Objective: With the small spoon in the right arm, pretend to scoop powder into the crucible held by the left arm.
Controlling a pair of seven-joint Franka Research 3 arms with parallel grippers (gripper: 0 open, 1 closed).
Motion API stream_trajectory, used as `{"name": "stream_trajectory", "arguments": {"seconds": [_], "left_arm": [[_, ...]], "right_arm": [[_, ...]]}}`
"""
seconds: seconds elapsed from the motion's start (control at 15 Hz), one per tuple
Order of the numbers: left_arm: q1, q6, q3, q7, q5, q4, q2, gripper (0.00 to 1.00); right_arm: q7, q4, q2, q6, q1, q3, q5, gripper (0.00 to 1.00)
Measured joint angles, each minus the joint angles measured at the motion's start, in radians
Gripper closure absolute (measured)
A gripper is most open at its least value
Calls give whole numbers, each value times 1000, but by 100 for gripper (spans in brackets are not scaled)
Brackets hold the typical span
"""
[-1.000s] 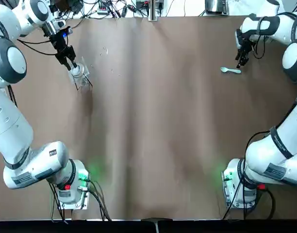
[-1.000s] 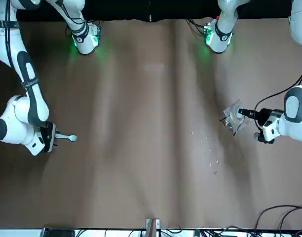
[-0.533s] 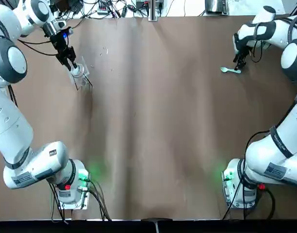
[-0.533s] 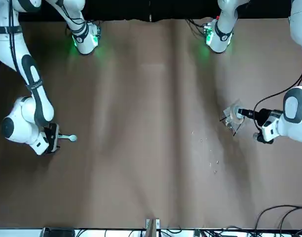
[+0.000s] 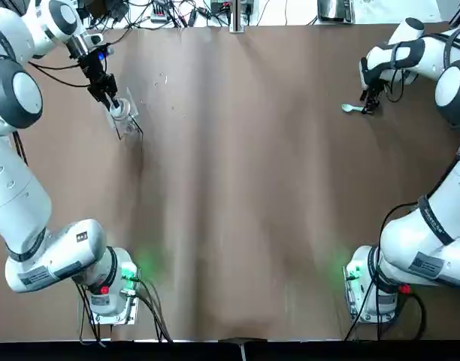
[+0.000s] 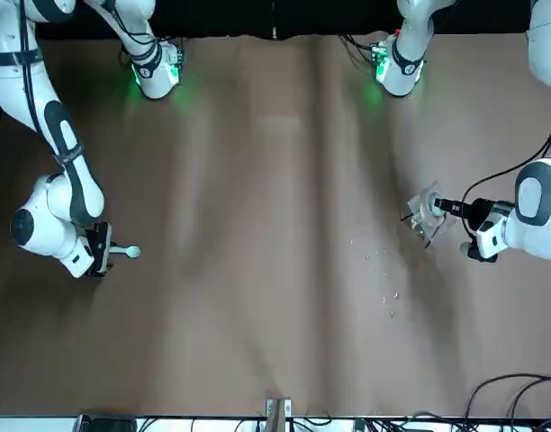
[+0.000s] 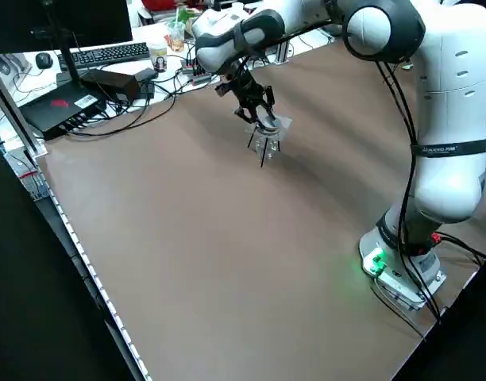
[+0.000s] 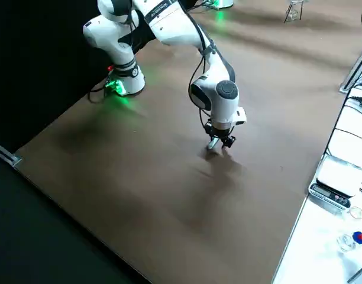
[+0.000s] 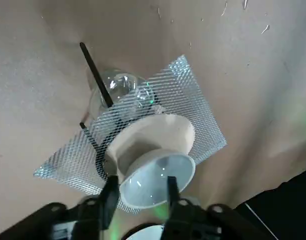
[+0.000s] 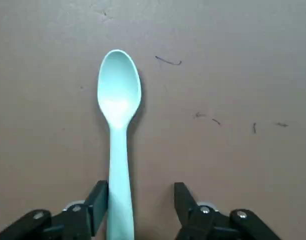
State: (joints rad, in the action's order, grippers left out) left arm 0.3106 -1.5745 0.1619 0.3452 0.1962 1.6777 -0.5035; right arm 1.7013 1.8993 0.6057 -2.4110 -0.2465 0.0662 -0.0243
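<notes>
The small pale-green spoon (image 10: 119,95) lies flat on the brown table at the far right (image 5: 355,109). My right gripper (image 10: 140,200) is open and low over the handle's end, which sits between the fingers near one of them (image 5: 369,104). At the far left, my left gripper (image 5: 110,96) is shut on the white crucible (image 9: 153,165). The crucible rests on a wire mesh (image 9: 193,100) atop a thin black stand (image 5: 128,124). A clear glass item (image 9: 118,87) shows under the mesh.
Cables and equipment line the table's far edge (image 5: 177,11). A few pale specks (image 5: 164,77) lie on the table near the stand. A keyboard (image 7: 108,54) sits on a desk beyond the table's left side, and a scale (image 8: 335,180) stands off its right side.
My right gripper has come down and shifted slightly to straddle the spoon's handle end. The left gripper and crucible have stayed put.
</notes>
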Motion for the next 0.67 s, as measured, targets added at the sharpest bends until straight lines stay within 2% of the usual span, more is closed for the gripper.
{"name": "stream_trajectory", "arguments": {"seconds": [0.13,0.2,0.33,0.4,0.53,0.6,0.67], "left_arm": [[0,0,0,0,-1,0,0,59],[0,0,0,0,-1,0,0,66],[0,0,0,0,-2,0,0,70],[0,0,0,0,-2,0,0,75],[0,0,0,0,-2,0,-1,77],[0,0,0,0,-2,0,-1,85],[0,0,0,0,-2,0,-1,85]], "right_arm": [[1,1,0,-3,0,0,0,38],[1,1,0,-4,0,0,0,38],[2,1,0,-14,0,0,0,52],[3,1,0,-14,-1,-1,0,53],[10,1,0,-15,-2,-2,0,56],[15,1,0,-15,-3,-3,0,57],[17,1,0,-15,-4,-4,0,57]]}}
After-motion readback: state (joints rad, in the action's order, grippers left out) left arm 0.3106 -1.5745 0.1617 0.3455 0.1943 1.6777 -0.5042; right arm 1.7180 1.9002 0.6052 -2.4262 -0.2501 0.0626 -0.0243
